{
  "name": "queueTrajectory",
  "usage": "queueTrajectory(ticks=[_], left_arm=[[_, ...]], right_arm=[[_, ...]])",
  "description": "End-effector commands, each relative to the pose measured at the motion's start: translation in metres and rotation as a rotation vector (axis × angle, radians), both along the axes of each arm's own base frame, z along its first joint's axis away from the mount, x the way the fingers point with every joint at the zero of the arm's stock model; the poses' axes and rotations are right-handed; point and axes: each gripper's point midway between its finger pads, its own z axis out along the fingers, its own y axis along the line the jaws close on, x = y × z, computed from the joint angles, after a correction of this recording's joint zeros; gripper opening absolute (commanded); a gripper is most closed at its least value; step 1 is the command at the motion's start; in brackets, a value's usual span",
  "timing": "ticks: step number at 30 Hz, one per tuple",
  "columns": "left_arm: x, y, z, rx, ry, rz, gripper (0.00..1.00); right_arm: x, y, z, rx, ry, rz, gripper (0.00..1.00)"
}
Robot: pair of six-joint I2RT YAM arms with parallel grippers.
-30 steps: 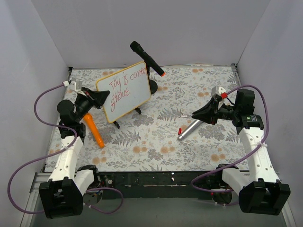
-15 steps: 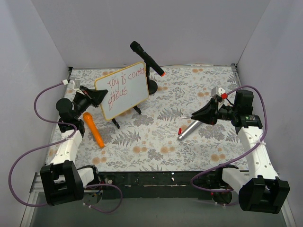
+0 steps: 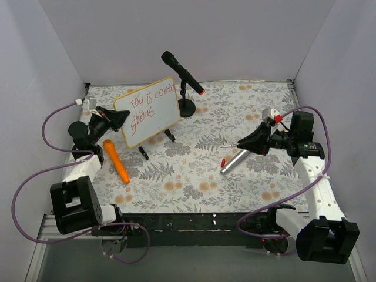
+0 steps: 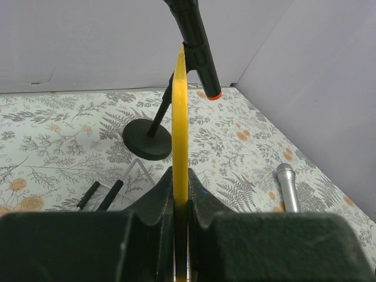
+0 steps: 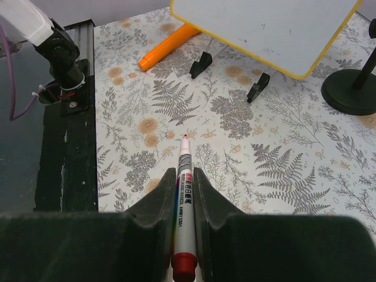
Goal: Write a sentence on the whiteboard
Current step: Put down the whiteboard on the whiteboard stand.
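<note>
Sentence [image 3: 150, 101] sits on the whiteboard [image 3: 167, 114], two red slanted lines, reads complete. Board is back-left on the table, tilted. My left gripper [image 3: 121, 118] pinches its left edge. My right gripper [image 3: 241, 144] clamps the marker [image 5: 184, 188], well apart from the board. Left, I judge: let go, park marker

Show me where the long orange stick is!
In the top view, the long orange stick lies on the left side, just below and left of the small wood-framed whiteboard.
</note>
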Motion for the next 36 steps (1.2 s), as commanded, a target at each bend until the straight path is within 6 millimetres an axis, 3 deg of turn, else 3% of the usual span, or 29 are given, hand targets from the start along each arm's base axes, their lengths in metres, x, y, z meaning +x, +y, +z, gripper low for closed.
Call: queueTrajectory(ticks=[1, 13, 24, 36], left_arm=[[-0.005, 0.000, 0.026, 0.023, -0.136, -0.012, 0.00], [0.006, 0.006, -0.009, 0.007, -0.082, -0.026, 0.00], [0.004, 0.009, -0.032, 0.035, -0.073, -0.013, 0.00], [0.007, 0.026, -0.048, 0.015, -0.088, -0.004, 0.03]], right_arm=[[0.000, 0.000, 0.002, 0.017, -0.010, 0.015, 0.01], [0.001, -0.001, 0.000, 0.017, -0.001, 0.009, 0.01], [0.002, -0.001, -0.002, 0.017, 0.007, 0.007, 0.01], [0.002, -0.001, -0.002, 0.020, 0.014, 0.011, 0.01]])
